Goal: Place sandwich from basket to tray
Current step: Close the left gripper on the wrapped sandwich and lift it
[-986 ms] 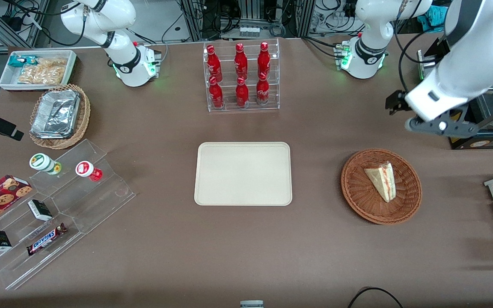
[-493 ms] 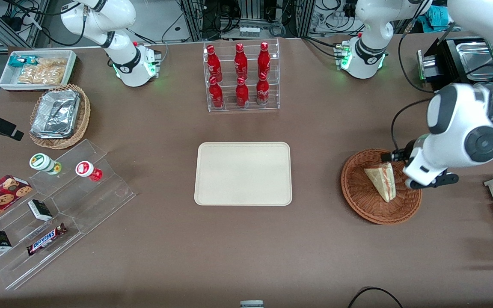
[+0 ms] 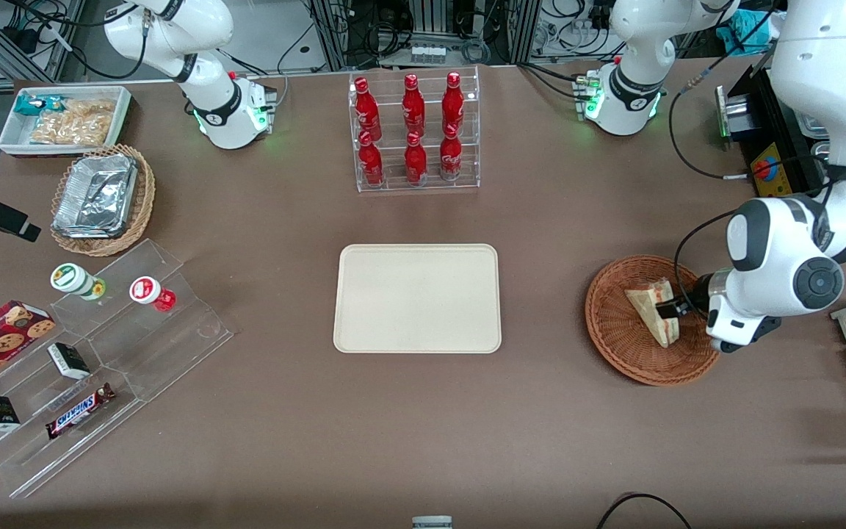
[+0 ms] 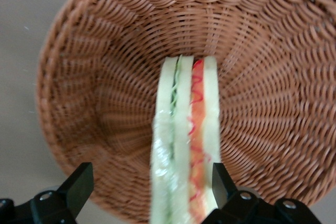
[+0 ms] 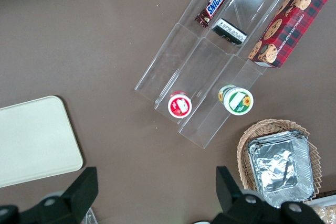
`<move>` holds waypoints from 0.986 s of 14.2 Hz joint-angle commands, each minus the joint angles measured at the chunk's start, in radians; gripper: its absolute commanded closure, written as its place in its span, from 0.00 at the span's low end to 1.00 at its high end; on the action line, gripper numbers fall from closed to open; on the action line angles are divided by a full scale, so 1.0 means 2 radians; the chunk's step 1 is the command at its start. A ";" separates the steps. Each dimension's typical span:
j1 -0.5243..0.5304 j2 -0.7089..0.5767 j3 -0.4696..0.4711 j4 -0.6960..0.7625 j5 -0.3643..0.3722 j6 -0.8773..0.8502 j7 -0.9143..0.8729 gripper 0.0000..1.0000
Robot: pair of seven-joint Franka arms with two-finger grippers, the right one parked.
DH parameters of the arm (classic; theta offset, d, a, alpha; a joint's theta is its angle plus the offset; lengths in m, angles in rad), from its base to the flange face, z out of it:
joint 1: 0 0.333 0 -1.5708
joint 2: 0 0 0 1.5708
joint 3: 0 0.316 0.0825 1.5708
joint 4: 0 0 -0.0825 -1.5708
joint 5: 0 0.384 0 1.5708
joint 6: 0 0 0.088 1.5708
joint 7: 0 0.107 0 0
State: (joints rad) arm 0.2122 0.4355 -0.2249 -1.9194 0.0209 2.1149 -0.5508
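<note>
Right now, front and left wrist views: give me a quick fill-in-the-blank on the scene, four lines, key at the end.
1. The sandwich lies in the ____.
2. The gripper is down at the basket, its fingers open and set on either side of the ____.
3. The tray holds ____.
4. The rack nearer the arm bases than the tray holds six red ____.

Missing words: basket; sandwich; nothing; bottles

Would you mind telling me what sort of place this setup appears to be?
Probably a robotics lab staged as a snack shop: equipment racks and cables edge the table, acrylic displays hold red bottles, and the gripper straddles a sandwich in a basket.
</note>
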 commanded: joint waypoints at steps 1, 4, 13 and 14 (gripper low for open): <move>-0.009 -0.001 -0.013 0.001 -0.009 0.008 -0.056 0.00; -0.009 0.001 -0.013 0.002 -0.009 0.009 -0.056 0.00; -0.010 0.016 -0.024 0.002 -0.004 0.019 -0.048 0.89; -0.010 0.013 -0.024 0.004 -0.003 0.018 -0.047 0.91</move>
State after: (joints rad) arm 0.1917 0.4713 -0.2688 -1.9192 0.0169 2.1447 -0.6506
